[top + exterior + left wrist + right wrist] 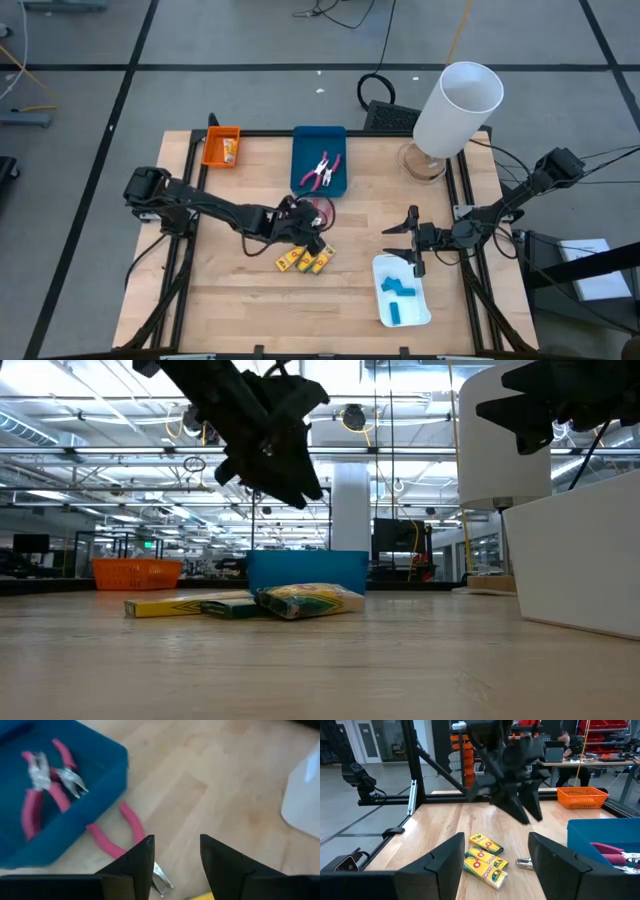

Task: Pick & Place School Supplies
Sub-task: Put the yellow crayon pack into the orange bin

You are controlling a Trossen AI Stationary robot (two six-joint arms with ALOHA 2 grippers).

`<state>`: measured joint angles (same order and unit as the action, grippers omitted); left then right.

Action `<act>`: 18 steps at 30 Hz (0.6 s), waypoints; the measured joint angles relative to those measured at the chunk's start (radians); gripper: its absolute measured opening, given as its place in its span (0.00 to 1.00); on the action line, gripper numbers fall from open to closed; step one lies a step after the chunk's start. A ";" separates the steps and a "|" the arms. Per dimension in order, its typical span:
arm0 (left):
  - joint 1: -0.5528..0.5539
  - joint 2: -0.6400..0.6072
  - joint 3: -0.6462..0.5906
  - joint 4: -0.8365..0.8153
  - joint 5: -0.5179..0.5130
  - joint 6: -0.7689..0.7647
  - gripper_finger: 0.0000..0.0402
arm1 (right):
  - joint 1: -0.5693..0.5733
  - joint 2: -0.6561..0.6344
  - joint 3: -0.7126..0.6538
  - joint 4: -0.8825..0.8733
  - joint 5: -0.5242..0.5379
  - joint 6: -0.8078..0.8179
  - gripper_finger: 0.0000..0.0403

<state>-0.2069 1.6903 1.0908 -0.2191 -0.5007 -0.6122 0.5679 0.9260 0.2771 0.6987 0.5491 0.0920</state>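
We judge the left end effector (300, 222) – parted, empty – is lining up on the pink-handled pliers (117, 836) lying on the surface beside the blue tray (318, 143) – next, lower and close.

- Even, bright overhead light falls on the wooden table (250, 300); shadows under the arms are soft and short
- In the low view the ceiling lights (400, 380) glare white, and the left gripper (285, 465) shows as a dark silhouette against them
- The near tabletop in the low view is soft, out of focus
- The left wrist view is blurred: pink-handled pliers (47, 777) and blue tray (107, 775) smear at their edges
- The white tray (305, 795) there is washed out
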 joint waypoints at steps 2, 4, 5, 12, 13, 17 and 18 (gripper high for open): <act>-0.001 0.009 0.000 0.003 0.063 0.019 0.38 | 0.000 0.000 0.000 0.000 0.000 0.001 0.52; -0.006 0.009 0.000 -0.030 0.151 0.066 0.37 | 0.000 0.000 0.000 0.000 0.000 0.001 0.52; -0.010 0.009 0.000 -0.046 0.196 0.079 0.37 | 0.000 0.000 0.000 -0.001 0.000 0.001 0.52; -0.089 0.009 0.001 -0.268 0.326 -0.041 0.33 | 0.000 0.000 0.000 -0.011 0.000 -0.001 0.52; -0.104 0.009 0.001 -0.320 0.322 -0.077 0.33 | 0.000 0.000 0.000 -0.013 0.000 -0.002 0.52; -0.158 0.009 0.001 -0.426 0.243 -0.227 0.32 | 0.000 0.000 0.000 -0.016 0.000 -0.009 0.52; -0.169 0.009 0.001 -0.430 0.221 -0.251 0.33 | 0.000 0.000 0.000 -0.016 0.000 -0.009 0.52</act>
<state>-0.3755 1.6989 1.0916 -0.6489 -0.2796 -0.8628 0.5682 0.9260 0.2771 0.6830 0.5489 0.0826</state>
